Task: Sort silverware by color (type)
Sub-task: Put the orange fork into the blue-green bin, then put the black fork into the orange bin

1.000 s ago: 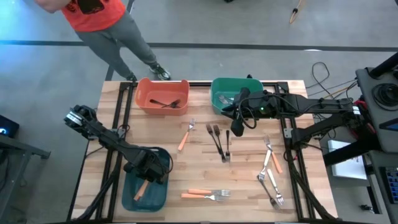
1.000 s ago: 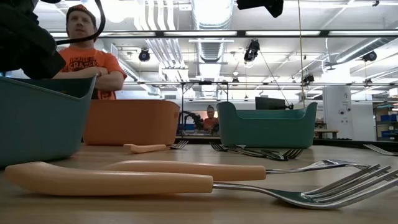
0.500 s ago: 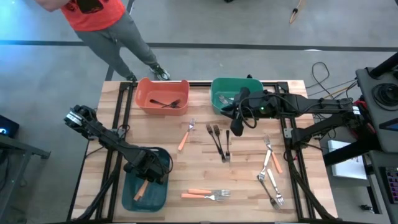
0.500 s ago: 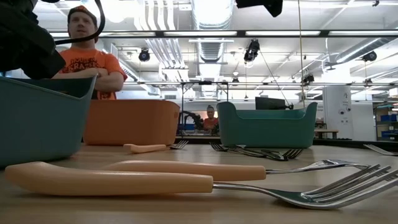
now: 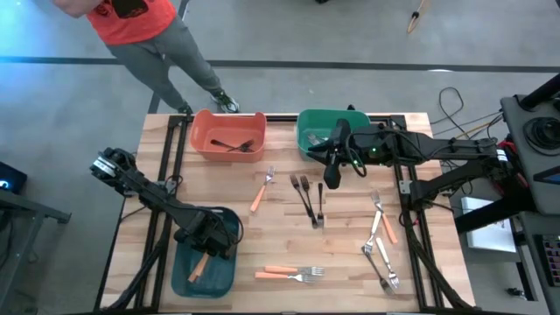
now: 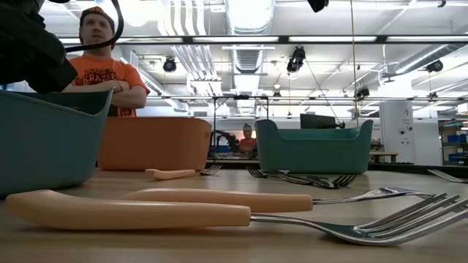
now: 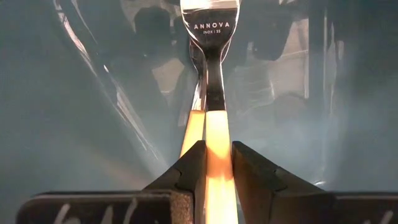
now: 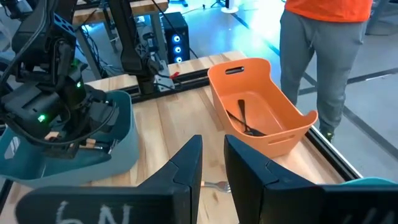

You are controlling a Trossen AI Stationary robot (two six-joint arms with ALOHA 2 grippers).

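Left gripper (image 7: 213, 163) down inside blue bin (image 5: 219, 280), fingers clamped on orange-handled utensil (image 7: 216, 134), metal head pointing toward bin wall. Right gripper (image 8: 213, 163) empty, fingers nearly together, hanging at near rim of green bin (image 5: 308, 122). Orange bin (image 5: 201, 144) holding black utensil (image 5: 229, 145). Loose silverware on table: black forks (image 5: 306, 199) at centre, orange-handled pair (image 5: 289, 273) at near edge, mixed cluster (image 5: 381, 245) to right. Judged step: dropping orange piece into blue bin. Best to release low, handle flat beside piece already lying there, then lift straight up, clear of bin wall.
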